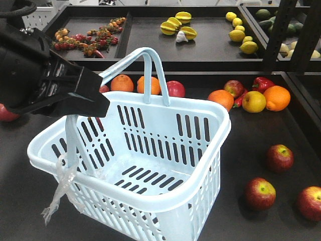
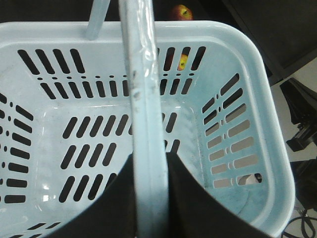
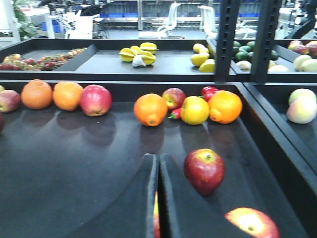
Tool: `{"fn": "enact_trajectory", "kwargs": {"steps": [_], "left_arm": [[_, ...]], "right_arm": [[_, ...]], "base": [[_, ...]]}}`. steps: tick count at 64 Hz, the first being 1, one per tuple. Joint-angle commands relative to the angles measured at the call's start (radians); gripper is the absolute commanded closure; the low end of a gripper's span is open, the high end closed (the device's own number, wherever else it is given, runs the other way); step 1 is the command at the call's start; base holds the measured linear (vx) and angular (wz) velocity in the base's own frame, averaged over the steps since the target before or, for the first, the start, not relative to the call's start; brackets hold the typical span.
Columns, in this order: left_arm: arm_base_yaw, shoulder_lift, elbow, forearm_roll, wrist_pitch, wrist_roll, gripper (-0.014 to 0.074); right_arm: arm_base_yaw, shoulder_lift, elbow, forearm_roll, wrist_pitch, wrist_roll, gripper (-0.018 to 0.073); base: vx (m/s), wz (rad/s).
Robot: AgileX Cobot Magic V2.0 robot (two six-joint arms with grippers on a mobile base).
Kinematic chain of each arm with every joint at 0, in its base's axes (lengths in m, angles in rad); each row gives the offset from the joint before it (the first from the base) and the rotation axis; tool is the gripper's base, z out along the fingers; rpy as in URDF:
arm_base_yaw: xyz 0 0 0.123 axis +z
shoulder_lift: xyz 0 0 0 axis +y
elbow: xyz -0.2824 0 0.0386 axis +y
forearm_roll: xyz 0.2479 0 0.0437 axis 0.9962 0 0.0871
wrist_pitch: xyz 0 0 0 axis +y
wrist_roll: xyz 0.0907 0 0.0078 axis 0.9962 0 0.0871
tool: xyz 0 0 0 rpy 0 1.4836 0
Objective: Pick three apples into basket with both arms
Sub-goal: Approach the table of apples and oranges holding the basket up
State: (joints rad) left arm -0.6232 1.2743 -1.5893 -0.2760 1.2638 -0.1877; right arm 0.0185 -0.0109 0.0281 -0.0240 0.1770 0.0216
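Your left end effector (image 2: 148, 171) is clamped on both hoop handles (image 2: 143, 74) of the single light blue slotted plastic basket (image 1: 150, 125). Three round dark red, yellow-patched apples (image 1: 260, 193) lie on the dark surface (image 1: 241, 145) right of the basket, the rightmost cut off by the frame. Your right end effector (image 3: 158, 161) has its fingers almost together; the red-yellow sliver (image 3: 156, 218) in their slit is too small to identify.
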Motion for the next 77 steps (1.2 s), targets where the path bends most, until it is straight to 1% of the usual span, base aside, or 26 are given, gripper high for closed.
{"fn": "enact_trajectory", "kwargs": {"steps": [1,24,77], "left_arm": [[-0.006,-0.027,-0.024,-0.03,-0.074,-0.006,0.0604],[-0.006,-0.027,-0.024,-0.03,-0.074,-0.006,0.0604],[-0.006,-0.027,-0.024,-0.03,-0.074,-0.006,0.0604]], "right_arm": [[-0.008,-0.01,0.014,-0.011,-0.07,-0.009,0.0564],[-0.008,-0.01,0.014,-0.011,-0.07,-0.009,0.0564],[-0.008,-0.01,0.014,-0.011,-0.069,-0.009,0.0564]], "base": [[0.07,-0.15],[0.08,-0.1],[0.04,0.0]]}}
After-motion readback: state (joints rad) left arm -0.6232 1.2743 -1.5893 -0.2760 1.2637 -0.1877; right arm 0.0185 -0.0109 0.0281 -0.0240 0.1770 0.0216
